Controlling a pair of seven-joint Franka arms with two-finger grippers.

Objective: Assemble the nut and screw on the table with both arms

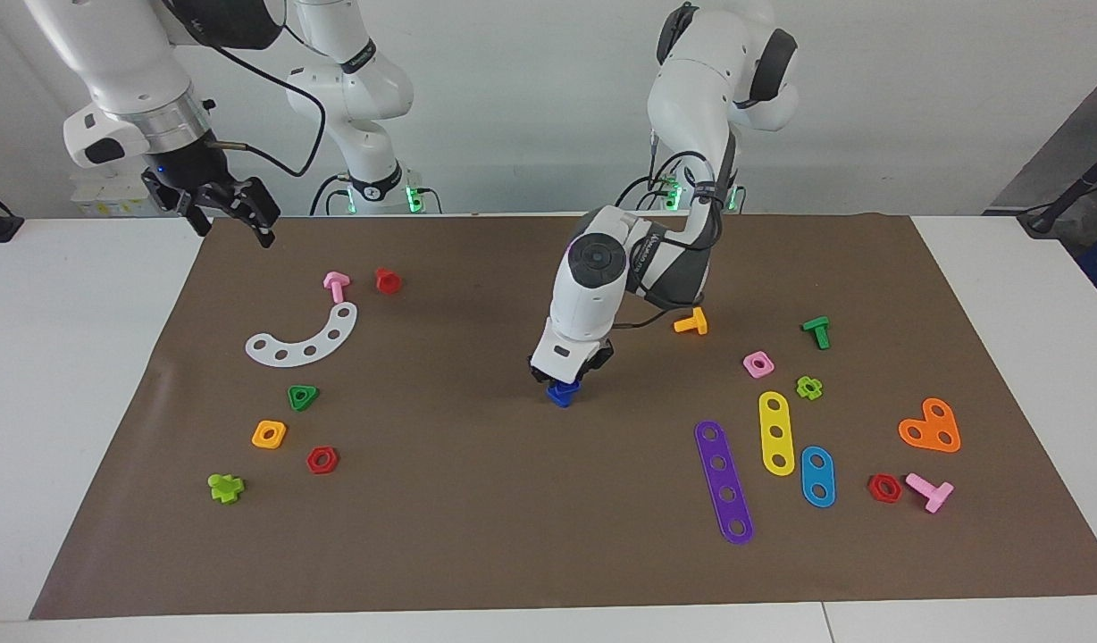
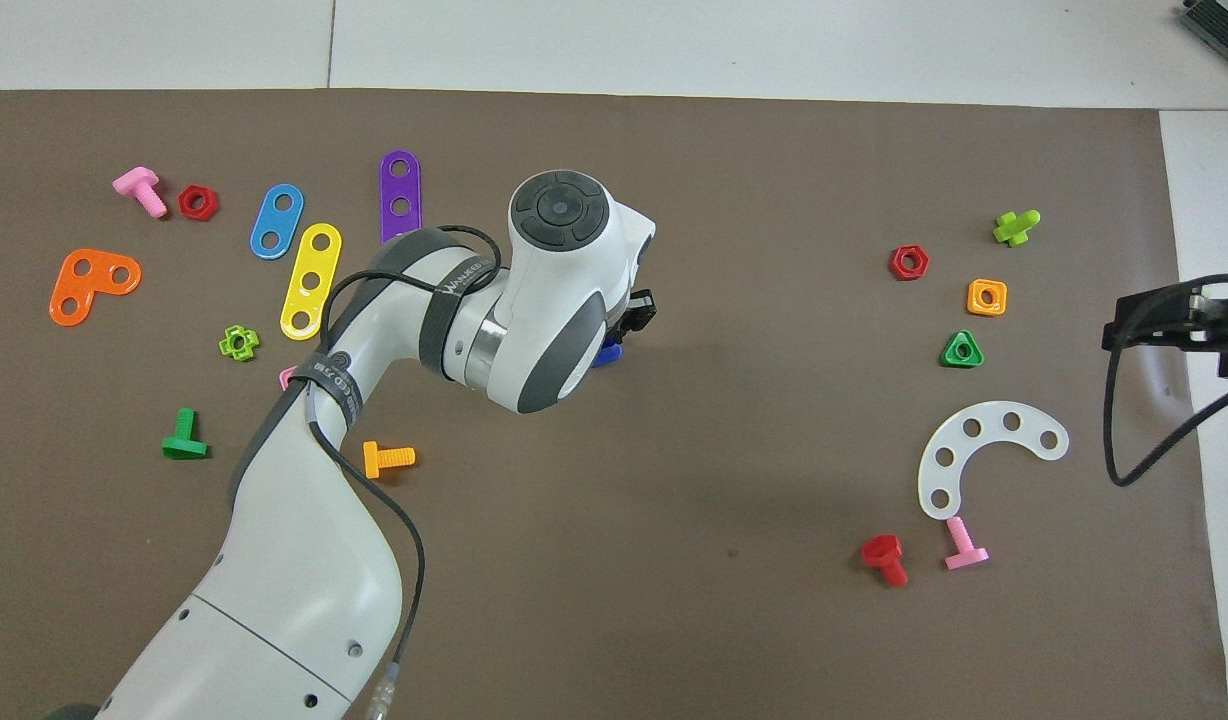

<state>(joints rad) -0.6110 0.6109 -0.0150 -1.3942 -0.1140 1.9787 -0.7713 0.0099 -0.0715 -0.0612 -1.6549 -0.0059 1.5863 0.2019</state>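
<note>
a: what is the left gripper (image 1: 568, 382) doing?
b: its fingers are clenched on a blue piece (image 1: 562, 393) right under them, low over the mat (image 1: 477, 536). nut or screw, i can't tell.
a: and the right gripper (image 1: 236, 207)?
b: waiting, fingers released. go slow and keep that blue piece straight.

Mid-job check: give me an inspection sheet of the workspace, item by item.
Surface: brown mat on a white table.
Job's things: dark blue piece mid-mat under the left gripper; nut or screw, cannot tell.
Clutter: white curved strip, purple strip, orange bolt, other coloured toy parts toward both ends.
Grippers: left gripper shut on the dark blue piece; right gripper open, waiting over the mat's side edge.
Cables: black cable along the left arm.
Surroundings: another white robot arm and a pale wall behind the table.
</note>
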